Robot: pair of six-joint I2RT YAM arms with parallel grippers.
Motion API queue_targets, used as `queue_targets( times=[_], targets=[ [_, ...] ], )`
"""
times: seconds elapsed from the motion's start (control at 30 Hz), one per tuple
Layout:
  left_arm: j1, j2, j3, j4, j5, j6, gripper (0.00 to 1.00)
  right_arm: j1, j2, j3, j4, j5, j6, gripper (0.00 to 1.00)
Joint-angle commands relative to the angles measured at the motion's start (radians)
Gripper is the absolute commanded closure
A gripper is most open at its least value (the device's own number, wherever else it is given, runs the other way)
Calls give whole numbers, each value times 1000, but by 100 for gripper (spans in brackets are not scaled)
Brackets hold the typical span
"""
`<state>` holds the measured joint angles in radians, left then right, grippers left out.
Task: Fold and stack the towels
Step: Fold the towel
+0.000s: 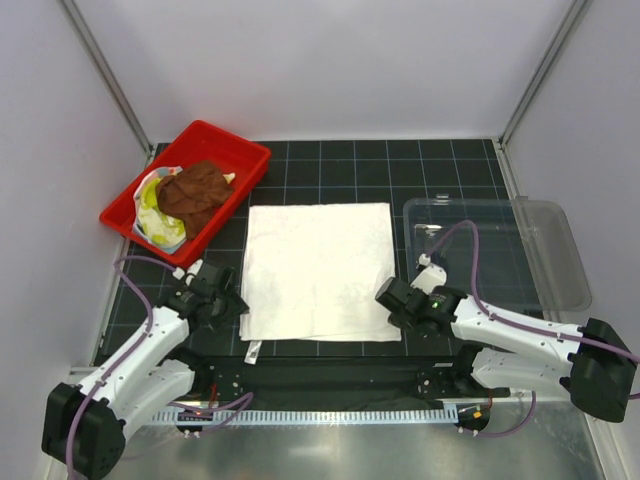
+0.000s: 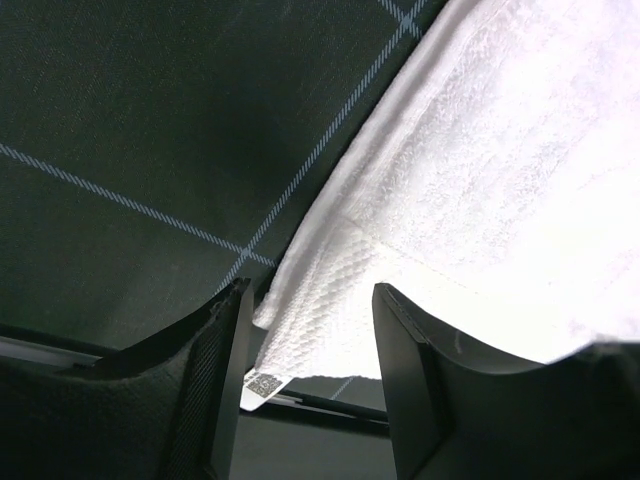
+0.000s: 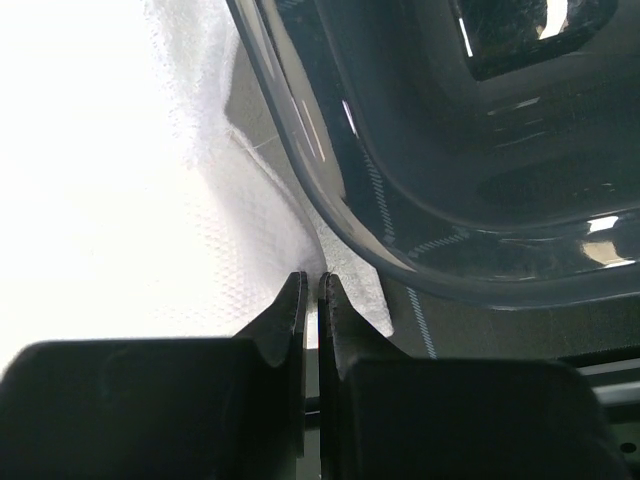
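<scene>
Right gripper (image 3: 311, 288), fingers together, apparently pinching white towel (image 1: 318, 268) corner; left gripper (image 2: 312, 292), fingers apart, straddling opposite corner for 1st fold.

yellow-green towel (image 1: 148, 200) | part-hidden under brown towel (image 1: 195, 190) | white towel (image 3: 100, 150) glare-washed

Left arm (image 1: 140, 352), white-shelled with black joints: reaches forward and low from its base, left gripper (image 2: 310, 300) angled down, its black fingers (image 2: 225, 370) parted. Right arm (image 1: 510, 335), same build: stretched low toward the left, right gripper (image 3: 311, 283) with jaws pressed together on the near corner of the large white terry towel (image 3: 90, 150).
</scene>
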<state>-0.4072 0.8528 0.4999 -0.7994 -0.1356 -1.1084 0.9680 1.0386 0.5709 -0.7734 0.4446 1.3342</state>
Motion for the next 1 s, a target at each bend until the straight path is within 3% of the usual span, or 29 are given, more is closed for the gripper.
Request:
queue_targets(
  times=[0.0, 0.17, 0.47, 0.57, 0.63, 0.77, 0.97],
  targets=[
    [-12, 11, -24, 43, 31, 12, 46, 3, -12, 41, 43, 11, -16, 99],
    [-19, 52, -40, 57, 25, 5, 49, 5, -35, 43, 48, 8, -23, 99],
    [-19, 26, -54, 94, 19, 18, 81, 3, -41, 37, 57, 2, -33, 99],
    [-19, 25, -52, 108, 28, 30, 85, 3, -41, 32, 66, -6, -35, 99],
    [-19, 32, -46, 108, 31, 42, 84, 3, -41, 32, 71, -17, -41, 99],
    [-19, 60, -38, 112, 47, 59, 70, 5, -41, 37, 69, -15, -53, 99],
    [-22, 112, -41, 114, 57, 53, 66, 5, -35, 37, 83, -18, -56, 99]
  ],
)
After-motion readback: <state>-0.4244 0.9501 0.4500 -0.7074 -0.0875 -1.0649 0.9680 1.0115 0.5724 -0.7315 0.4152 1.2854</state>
